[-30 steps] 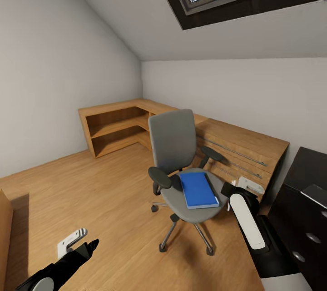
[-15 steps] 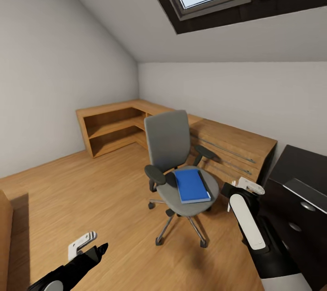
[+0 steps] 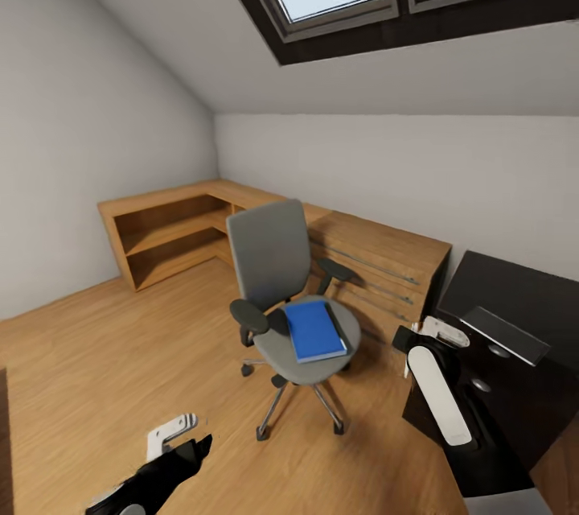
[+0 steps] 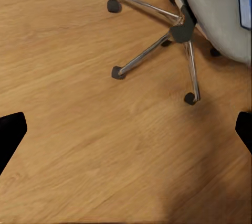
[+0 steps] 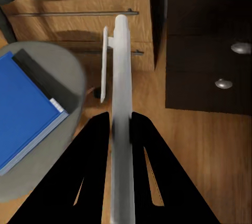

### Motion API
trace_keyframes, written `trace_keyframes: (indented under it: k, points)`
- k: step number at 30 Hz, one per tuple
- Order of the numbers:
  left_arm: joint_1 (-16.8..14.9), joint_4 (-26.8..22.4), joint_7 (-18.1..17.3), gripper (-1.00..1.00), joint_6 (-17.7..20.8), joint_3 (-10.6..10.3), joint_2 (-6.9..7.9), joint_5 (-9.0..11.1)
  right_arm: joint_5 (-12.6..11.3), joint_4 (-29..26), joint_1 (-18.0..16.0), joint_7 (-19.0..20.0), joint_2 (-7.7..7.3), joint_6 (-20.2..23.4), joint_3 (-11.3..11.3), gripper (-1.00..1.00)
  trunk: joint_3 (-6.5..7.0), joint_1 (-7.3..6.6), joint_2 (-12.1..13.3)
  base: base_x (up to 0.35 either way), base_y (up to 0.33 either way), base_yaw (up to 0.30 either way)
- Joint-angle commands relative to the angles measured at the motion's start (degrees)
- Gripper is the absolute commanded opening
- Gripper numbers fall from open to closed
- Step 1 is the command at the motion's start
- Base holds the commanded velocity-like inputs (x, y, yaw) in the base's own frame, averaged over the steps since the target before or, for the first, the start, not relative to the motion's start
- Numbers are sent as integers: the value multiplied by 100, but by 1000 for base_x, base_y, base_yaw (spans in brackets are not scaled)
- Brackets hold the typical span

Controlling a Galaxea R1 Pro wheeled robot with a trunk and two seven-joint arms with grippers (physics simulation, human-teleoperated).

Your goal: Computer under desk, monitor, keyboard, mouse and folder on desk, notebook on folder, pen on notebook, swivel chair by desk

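The grey swivel chair [image 3: 273, 257] stands mid-room on the wood floor, and the blue folder [image 3: 314, 330] lies flat on its seat. At the right is the black desk [image 3: 515, 290], with a thin dark grey pad [image 3: 503, 335], seemingly the notebook, on its near corner. My right gripper [image 3: 466, 426] is shut on the white pen [image 3: 438, 394], between chair and desk. In the right wrist view the pen [image 5: 122, 77] runs out from between the black fingers [image 5: 97, 145], and the folder [image 5: 23, 114] is beside it. My left gripper [image 3: 181, 455] hangs open over bare floor near the chair's chrome base [image 4: 178, 30].
A light wooden L-shaped dresser [image 3: 378, 257] with open shelves runs along the far walls behind the chair. The desk's dark drawer unit [image 5: 210, 51] stands close beside the dresser's end. Open floor lies to the left of the chair. A skylight is overhead.
The whole view has swung to the right, so the chair and dresser sit further left and more of the black desk shows. My left arm has shifted to the right; the right keeps its pose, still holding the pen.
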Motion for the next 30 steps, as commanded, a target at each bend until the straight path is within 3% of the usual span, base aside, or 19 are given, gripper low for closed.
trace_keyframes:
  k: [1, 5, 7, 12, 13, 16, 19, 21, 30]
  points:
    - [0, -4, 69, 100, -6, -125, -5, -62, -39, -2, -6, -42, -6, 13, 3, -100, 13, -22, 38, 0, 0, -279]
    - [0, 23, 83, 100, -15, -304, -25, -444, -38, -6, -5, -31, -15, 7, -159, -100, 85, -110, 199, 0, 0, -288]
    - [0, 27, 85, 100, -20, -335, -28, -521, -38, -7, -5, -24, -16, 14, -311, -100, 121, -154, 279, 0, 0, -292]
    - [0, 30, 75, 100, -24, -387, -37, -585, -38, -20, -5, 1, -17, 28, -634, -100, 211, -264, 480, 0, 0, -294]
    - [0, 30, 65, 100, -30, -549, -34, -601, -39, -25, -5, 73, -53, 30, -851, -100, 229, -286, 520, 0, 0, -296]
    - [0, 30, 72, 100, -48, -756, -30, -613, -39, -12, -5, 295, -180, 33, -966, -100, 229, -286, 520, 0, 0, -298]
    - [0, 30, 70, 100, -65, -866, -24, -617, -39, 35, -5, 740, -397, 38, -1053, -100, 229, -286, 520, 0, 0, -299]
    - [0, 30, 80, 100, -74, -901, -24, -618, -39, 70, -5, 898, -483, 37, -1329, -100, 229, -286, 520, 88, 0, -300]
    - [0, 30, 91, 100, -77, -930, -22, -622, -32, 149, -5, 941, -509, 32, -1520, -100, 229, -286, 520, 291, -14, -300]
